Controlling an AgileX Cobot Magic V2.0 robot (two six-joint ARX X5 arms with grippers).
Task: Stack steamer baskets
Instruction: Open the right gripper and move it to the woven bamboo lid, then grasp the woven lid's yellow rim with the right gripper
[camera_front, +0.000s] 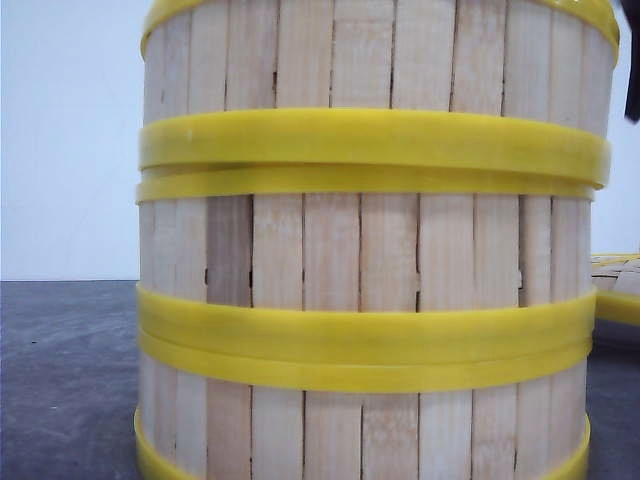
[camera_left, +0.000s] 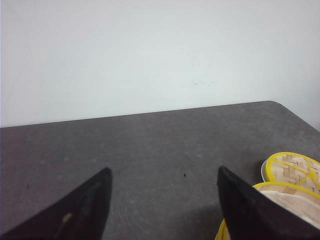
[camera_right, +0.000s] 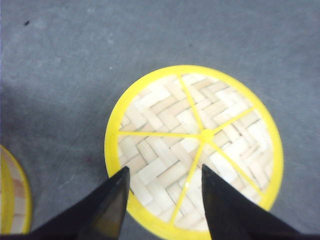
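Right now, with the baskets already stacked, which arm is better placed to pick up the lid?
The right. Its end effector hangs open directly over the woven lid, fingers on either side of its near rim. The left end effector is open over bare table, with the lid off to one side beyond the steamer baskets.

Two steamer baskets (camera_front: 370, 260) stacked — one woven lid (camera_right: 194, 150) — two grippers.

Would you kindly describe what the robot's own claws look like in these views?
Both the left claw and right claw show two black, matte fingers tapering to pointed, wedge-like tips. One left finger carries a small yellowish mark. No cables, labels or arm links are visible.
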